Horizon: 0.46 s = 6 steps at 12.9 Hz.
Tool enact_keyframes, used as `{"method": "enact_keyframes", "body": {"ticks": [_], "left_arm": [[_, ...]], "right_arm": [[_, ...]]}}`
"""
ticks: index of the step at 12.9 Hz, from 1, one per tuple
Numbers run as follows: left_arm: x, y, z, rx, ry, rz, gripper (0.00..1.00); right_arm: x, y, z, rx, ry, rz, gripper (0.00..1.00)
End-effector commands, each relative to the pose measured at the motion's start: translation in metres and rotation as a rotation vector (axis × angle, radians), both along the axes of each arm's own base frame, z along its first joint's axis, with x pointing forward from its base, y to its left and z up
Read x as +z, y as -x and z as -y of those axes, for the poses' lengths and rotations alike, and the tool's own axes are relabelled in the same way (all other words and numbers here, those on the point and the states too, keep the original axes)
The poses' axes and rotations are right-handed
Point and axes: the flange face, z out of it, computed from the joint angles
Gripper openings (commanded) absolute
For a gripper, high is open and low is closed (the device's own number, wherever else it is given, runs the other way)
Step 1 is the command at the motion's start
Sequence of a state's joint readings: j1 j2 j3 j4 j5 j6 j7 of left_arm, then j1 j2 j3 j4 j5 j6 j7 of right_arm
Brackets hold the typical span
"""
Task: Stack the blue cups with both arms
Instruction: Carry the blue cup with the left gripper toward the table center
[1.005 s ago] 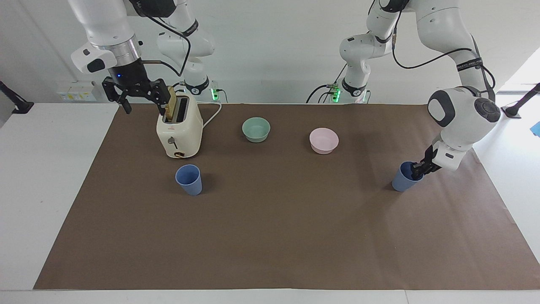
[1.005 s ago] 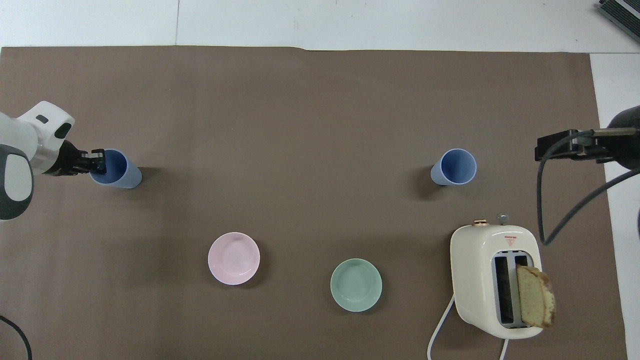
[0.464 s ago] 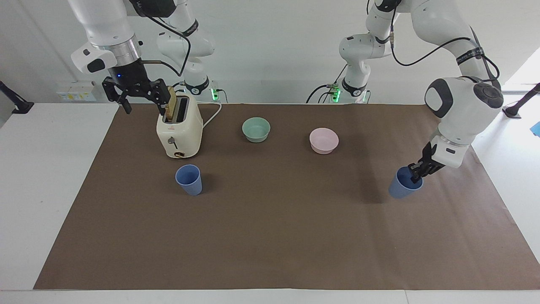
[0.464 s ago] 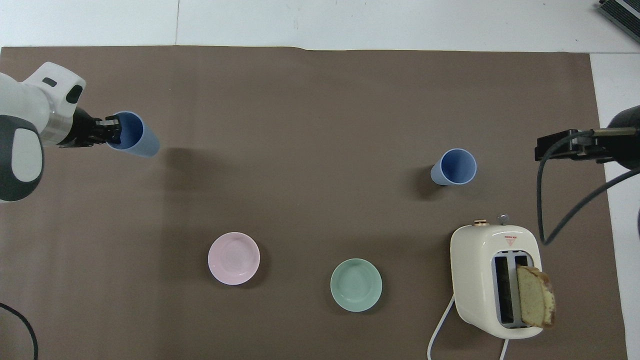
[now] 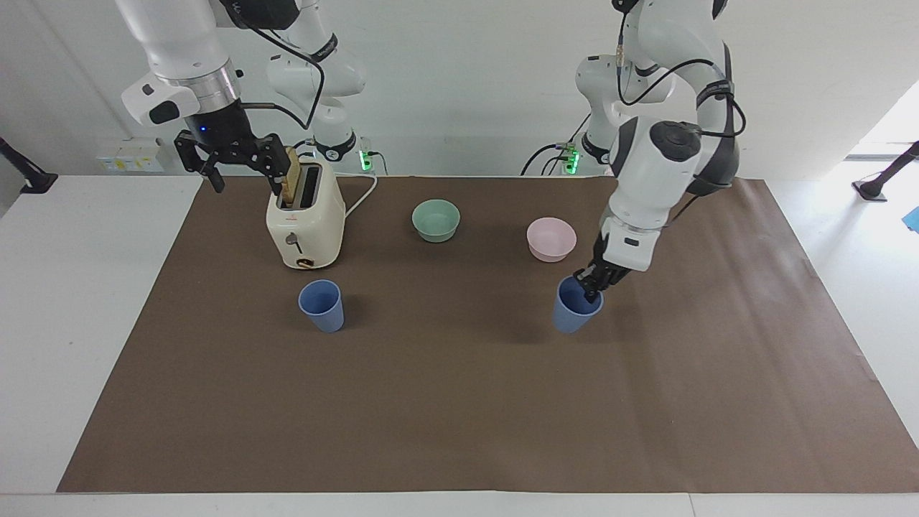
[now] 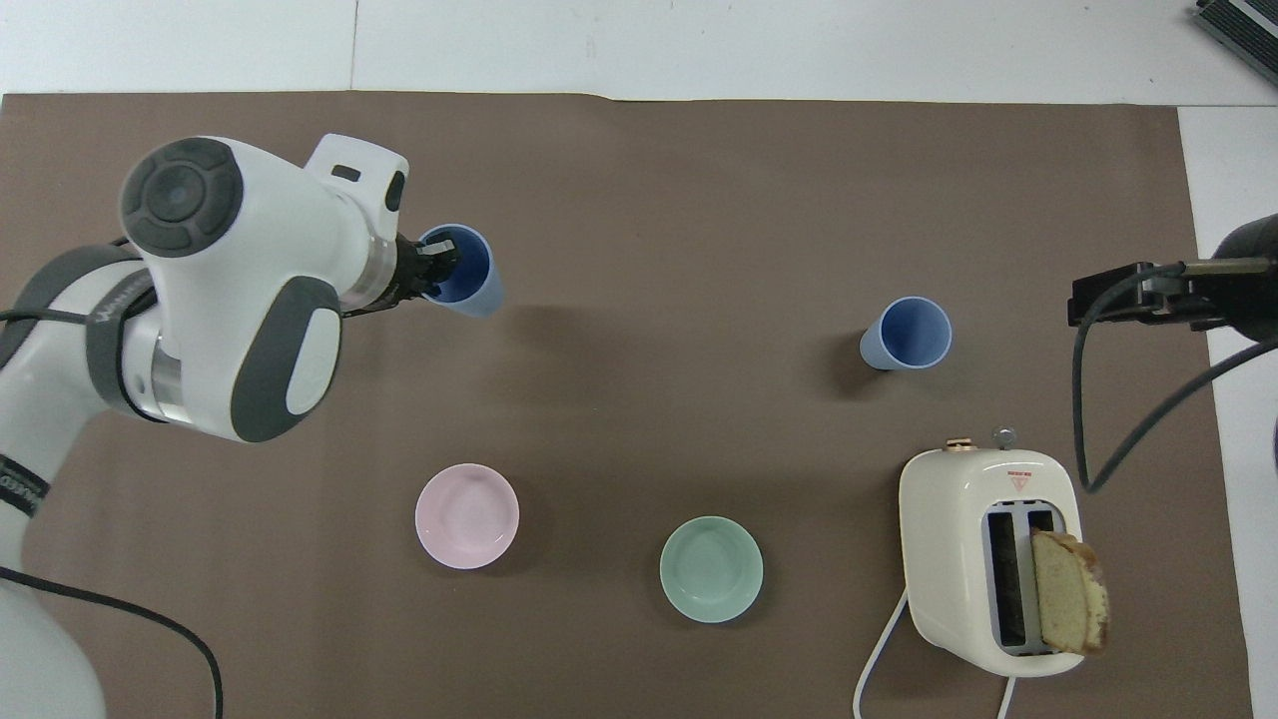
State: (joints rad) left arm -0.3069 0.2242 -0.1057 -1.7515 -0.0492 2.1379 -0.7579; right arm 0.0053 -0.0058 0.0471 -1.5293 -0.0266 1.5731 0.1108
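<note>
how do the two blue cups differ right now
The held cup hangs tilted off the mat, the left gripper pinching its rim; the free cup stands upright on the mat, untouched. The held cup is nearest the pink bowl; the free cup is in front of the toaster. Both are plain blue tumblers, mouths up.

Held blue cup (image 5: 575, 309) and left gripper (image 5: 591, 285) now over mid-table, near pink bowl (image 5: 551, 239).

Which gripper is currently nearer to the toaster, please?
Right. The right gripper hangs open beside the toaster; the left gripper carries a blue cup toward midtable.
</note>
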Motion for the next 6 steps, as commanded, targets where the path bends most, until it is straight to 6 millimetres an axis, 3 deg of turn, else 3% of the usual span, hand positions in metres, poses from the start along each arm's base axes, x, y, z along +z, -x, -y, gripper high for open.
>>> {"method": "enact_keyframes", "body": {"ticks": [1, 4, 6], "left_arm": [[-0.012, 0.013, 0.046, -0.042, 0.001, 0.031, 0.00], [-0.037, 0.022, 0.077, -0.109, -0.061, 0.064, 0.00], [-0.041, 0.019, 0.081, -0.115, -0.053, 0.091, 0.00]], "right_arm": [[0.002, 0.005, 0.005, 0.010, -0.012, -0.008, 1.00], [-0.001, 0.006, 0.005, 0.011, -0.012, -0.012, 1.00], [-0.001, 0.008, 0.006, 0.008, -0.012, -0.014, 1.00]]}}
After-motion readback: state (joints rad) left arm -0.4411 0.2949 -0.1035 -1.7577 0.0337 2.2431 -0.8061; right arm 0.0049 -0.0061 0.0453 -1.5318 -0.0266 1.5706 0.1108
